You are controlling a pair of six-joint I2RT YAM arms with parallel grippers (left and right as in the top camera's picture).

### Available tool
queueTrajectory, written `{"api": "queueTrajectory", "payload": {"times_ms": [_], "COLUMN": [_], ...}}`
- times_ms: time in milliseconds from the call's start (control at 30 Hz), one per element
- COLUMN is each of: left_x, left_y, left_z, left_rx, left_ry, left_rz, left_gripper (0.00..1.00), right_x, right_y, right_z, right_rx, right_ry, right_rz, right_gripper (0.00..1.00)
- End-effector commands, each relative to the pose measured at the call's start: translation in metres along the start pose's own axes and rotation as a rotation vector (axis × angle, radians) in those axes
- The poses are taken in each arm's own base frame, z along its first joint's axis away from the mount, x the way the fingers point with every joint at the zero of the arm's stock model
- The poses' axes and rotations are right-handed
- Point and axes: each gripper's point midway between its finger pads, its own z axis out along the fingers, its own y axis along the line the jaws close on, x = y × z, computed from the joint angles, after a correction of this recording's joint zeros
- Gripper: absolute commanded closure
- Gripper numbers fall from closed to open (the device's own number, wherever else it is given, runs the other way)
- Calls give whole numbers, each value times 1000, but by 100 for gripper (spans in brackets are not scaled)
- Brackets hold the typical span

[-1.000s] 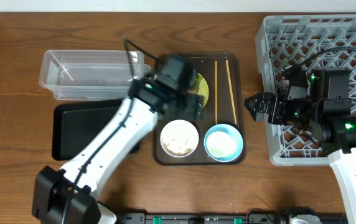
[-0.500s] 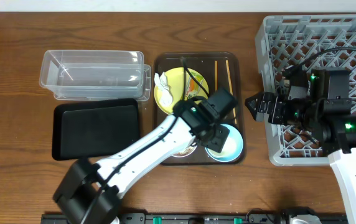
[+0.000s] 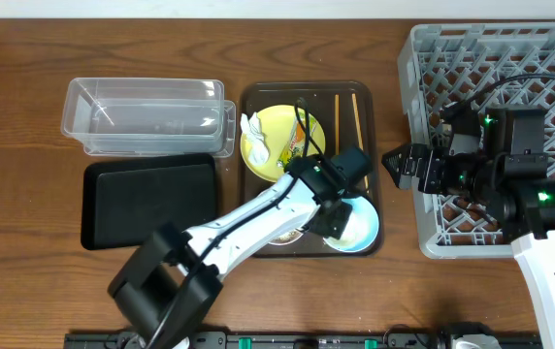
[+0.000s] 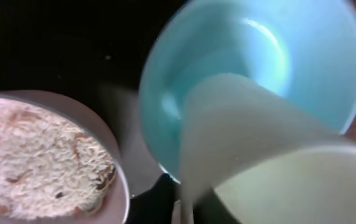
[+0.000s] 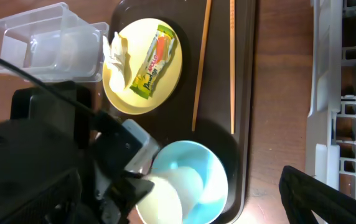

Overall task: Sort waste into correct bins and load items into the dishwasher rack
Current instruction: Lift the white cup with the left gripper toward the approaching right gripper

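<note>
My left gripper (image 3: 334,218) is over the light blue bowl (image 3: 365,215), shut on the rim of the small white cup (image 4: 271,155), which lies tilted inside that bowl (image 4: 252,50). Beside it stands the white bowl (image 4: 35,155) holding rice-like scraps. On the yellow plate (image 5: 165,93) lie the crumpled tissue (image 5: 117,59) and the snack wrapper (image 5: 155,65). Two chopsticks (image 5: 201,62) rest on the tray's right side. My right gripper (image 3: 399,163) hangs open and empty at the left edge of the grey dishwasher rack (image 3: 491,68).
A dark brown serving tray (image 3: 248,97) carries the dishes. Left of it stand the clear plastic tub (image 3: 146,116) and, in front of that, the shallow black tray (image 3: 146,202). My left arm crosses the table diagonally from the front edge.
My left arm swung from over the plate's left side down to the blue bowl, and its jaws closed on the white cup. The right arm has not moved.
</note>
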Motion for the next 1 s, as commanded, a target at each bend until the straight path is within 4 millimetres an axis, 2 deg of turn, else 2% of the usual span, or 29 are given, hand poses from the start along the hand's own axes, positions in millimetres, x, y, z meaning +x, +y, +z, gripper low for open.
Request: {"api": "queueTrajectory", "payload": {"times_ms": [0,167,333,433,467,533,600,700,767,833,967], "left_x": [-9,-18,-23,-24,-24,-22,-22,-20,-17,-15,-12], "left_y": [6,13,33,39,40,40,39,29,20,16,6], "left_z": [-39,-102,-162,-190,-193,-189,-175,-144,-125,-104,-65], "left_rx": [24,146,365,546,574,555,479,331,266,190,133], "left_ry": [-102,-246,-347,-372,-374,-367,-349,-300,-262,-222,-134], "left_rz": [-32,-84,-187,-179,-168,-146,-132,-75,-52,-46,-20], "left_gripper": [91,94,94,94,91,75,66,57,55,55,54], "right_x": [-6,-6,-5,-4,-4,-6,-8,-18,-23,-24,-13], "right_y": [0,0,7,7,7,6,-1,-40,-49,-45,-41], "right_z": [-4,-4,-4,-4,-4,-4,-5,-15,-22,-25,-23], "right_rx": [2,2,-35,-35,-34,-31,2,147,129,63,43], "right_ry": [-18,-17,-9,-9,-9,-14,-27,-83,-107,-105,-55], "right_rz": [12,12,8,-9,-16,-28,-14,140,195,188,173], "right_gripper": [1,1,1,1,1,1,1,1,2,5,1]}}
